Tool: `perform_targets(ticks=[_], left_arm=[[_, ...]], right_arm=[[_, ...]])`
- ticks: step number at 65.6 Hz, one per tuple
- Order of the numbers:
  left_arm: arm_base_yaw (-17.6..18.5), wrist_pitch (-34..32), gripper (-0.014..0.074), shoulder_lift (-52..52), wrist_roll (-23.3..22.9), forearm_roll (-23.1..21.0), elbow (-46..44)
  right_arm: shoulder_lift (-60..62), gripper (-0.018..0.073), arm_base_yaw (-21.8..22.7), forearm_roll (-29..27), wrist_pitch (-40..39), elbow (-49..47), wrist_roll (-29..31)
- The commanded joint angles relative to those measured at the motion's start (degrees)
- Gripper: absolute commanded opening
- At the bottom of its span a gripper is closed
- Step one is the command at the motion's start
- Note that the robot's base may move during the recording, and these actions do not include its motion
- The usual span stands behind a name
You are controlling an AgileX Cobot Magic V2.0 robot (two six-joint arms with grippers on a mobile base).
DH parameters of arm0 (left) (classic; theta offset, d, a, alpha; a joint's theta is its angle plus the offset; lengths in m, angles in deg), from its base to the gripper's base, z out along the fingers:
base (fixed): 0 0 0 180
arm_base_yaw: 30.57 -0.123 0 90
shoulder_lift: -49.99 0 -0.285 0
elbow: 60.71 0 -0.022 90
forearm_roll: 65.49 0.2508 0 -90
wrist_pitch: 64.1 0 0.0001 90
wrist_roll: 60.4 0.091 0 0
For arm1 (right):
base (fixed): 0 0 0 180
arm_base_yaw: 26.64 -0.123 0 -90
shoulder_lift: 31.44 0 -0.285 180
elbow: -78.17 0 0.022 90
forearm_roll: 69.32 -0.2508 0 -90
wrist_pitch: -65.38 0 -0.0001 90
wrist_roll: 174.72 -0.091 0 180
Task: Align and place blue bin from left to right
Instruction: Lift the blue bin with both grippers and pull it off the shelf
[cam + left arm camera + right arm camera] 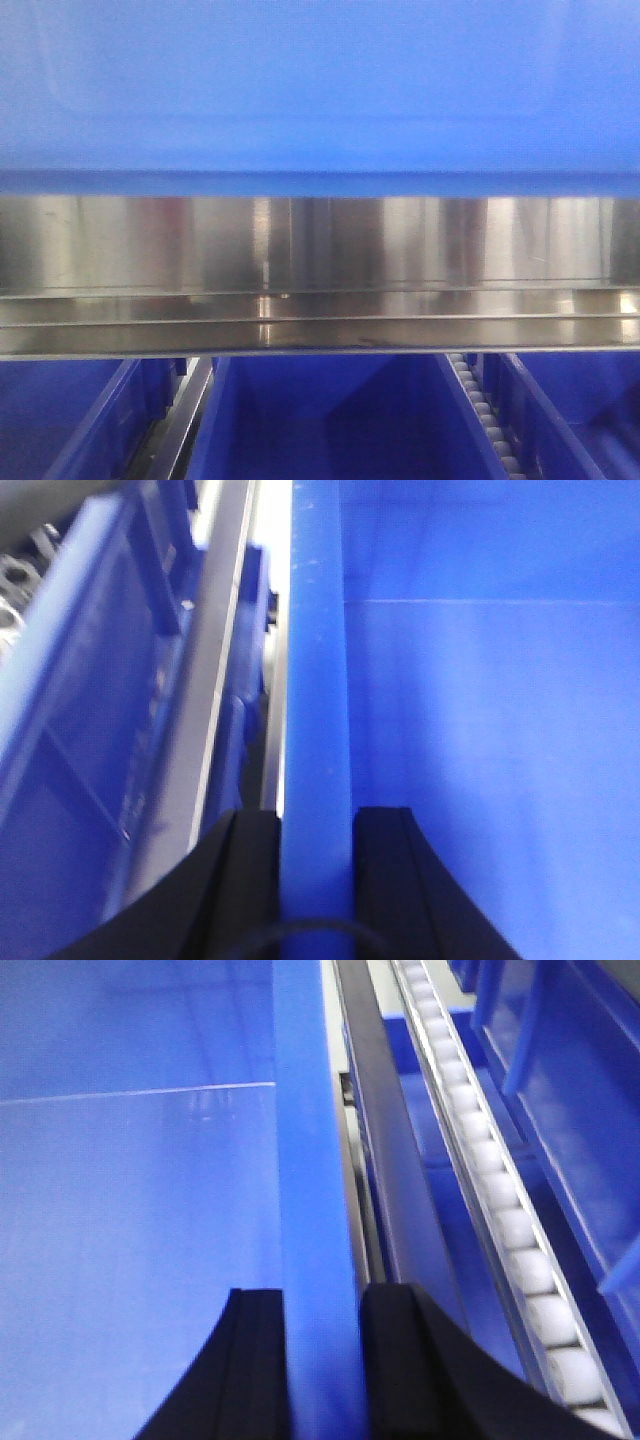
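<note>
Blue bin is being seen filling the upper part of the front view, directly above a brushed metal shelf edge. One of its walls is being pinched by the left gripper, with a black finger pressed against each face. Another wall is being clamped in the same way by the right gripper. Only smooth blue walls and floor are being shown inside the bin. Below the shelf edge, smaller bins of deeper blue are being shown side by side. Their visible insides look empty, though the view cuts them off. A roller track is being seen just beside the bin's right wall.
</note>
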Motion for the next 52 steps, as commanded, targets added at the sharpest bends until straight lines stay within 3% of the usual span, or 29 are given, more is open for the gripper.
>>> perform_targets(ticks=[1, 52], left_arm=[[1.44, -5.24, -0.0111, -0.38, -0.33, -0.09, -0.6], [1.44, -5.24, -0.0111, -0.38, -0.33, 0.2, -0.6]], right_arm=[[0.15, -0.0081, -0.91, 1.11, -10.16, -0.4, -0.38], [0.15, -0.0081, -0.91, 1.11, -20.7, -0.4, -0.38]])
